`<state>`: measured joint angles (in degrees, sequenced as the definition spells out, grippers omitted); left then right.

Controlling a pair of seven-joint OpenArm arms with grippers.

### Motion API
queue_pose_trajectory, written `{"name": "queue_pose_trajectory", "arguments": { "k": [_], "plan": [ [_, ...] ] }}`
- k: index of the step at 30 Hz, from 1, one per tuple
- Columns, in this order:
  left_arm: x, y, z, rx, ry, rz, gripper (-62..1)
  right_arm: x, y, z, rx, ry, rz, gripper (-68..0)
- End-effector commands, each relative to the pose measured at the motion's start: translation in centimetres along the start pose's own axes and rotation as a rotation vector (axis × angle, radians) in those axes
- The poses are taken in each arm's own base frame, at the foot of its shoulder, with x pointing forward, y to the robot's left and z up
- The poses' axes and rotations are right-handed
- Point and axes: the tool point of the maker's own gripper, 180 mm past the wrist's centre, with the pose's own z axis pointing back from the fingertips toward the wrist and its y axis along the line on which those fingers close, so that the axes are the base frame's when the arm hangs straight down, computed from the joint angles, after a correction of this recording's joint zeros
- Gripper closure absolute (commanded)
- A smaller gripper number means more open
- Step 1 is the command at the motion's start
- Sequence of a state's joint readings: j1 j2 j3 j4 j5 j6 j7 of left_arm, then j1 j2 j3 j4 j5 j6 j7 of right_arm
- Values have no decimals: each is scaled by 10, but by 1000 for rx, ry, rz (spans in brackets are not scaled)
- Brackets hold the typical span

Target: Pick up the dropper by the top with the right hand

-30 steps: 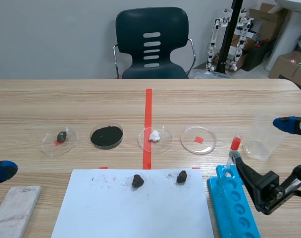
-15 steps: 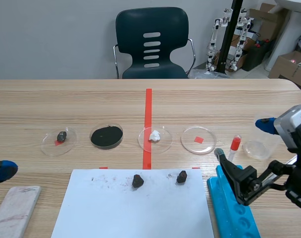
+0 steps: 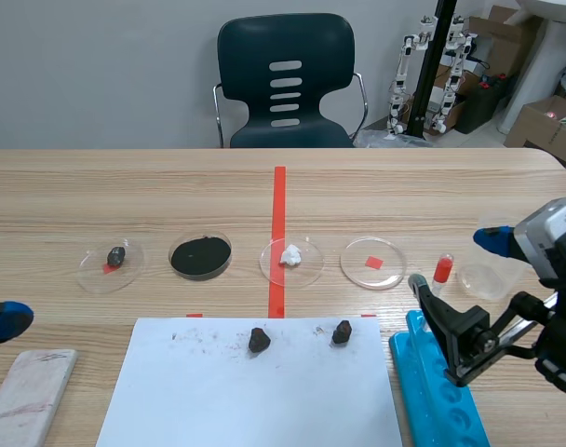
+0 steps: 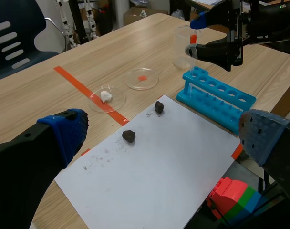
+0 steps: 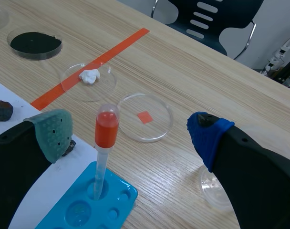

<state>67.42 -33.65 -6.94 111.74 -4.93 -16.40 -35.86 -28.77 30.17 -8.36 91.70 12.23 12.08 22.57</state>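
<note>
Right end effector (image 5: 128, 133) has edged in, fingers apart astride the dropper (image 5: 106, 131); closing off-centre could topple its rack (image 5: 88, 205).

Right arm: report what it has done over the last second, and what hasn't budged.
The right end effector slid toward the table's middle, so its open fingers now straddle the red bulb of the dropper. Nothing has been gripped: both pads stand apart from the bulb. The dropper stayed upright in the blue rack. The left end effector, the dishes and the paper kept their places.
</note>
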Motion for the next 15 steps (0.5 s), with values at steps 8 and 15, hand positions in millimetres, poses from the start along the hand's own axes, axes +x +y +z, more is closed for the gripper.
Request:
{"name": "queue_pose_trajectory", "arguments": {
  "k": [8, 15],
  "plan": [
    [5, 0, -1, 5, -26, 9, -623, 9, -4, -1, -3, -28, 10, -435],
    [5, 0, -1, 5, -26, 9, -623, 9, -4, -1, -3, -28, 10, -357]
  ]
}}
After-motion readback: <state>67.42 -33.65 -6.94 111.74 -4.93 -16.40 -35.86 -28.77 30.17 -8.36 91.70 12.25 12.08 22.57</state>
